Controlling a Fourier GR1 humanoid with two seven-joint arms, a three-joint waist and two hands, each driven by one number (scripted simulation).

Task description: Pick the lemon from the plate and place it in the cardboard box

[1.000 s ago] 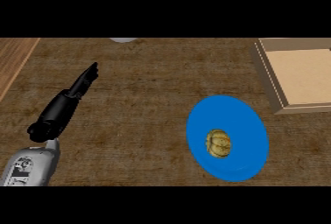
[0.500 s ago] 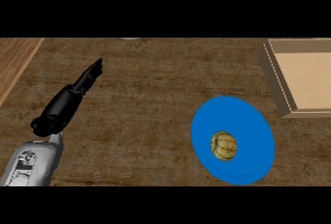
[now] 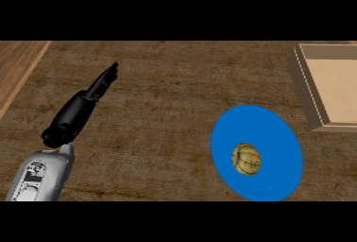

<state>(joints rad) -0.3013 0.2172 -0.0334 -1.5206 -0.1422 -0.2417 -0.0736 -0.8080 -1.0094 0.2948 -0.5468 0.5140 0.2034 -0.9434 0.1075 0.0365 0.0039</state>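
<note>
Nearest, toward the counter's (image 3: 160, 94) front edge: a yellow-brown lemon (image 3: 245, 158), round and dimpled, lying on a smooth blue plate (image 3: 268, 127), likely to roll off if nudged sideways. At left, over the coarse woven-looking surface: left hand (image 3: 80, 111), black, fingers straight and together, holding nothing (right hand out of view). Farthest, at the right edge: cardboard box (image 3: 335, 90), matte tan, open-topped, its raised rim a possible snag.
</note>
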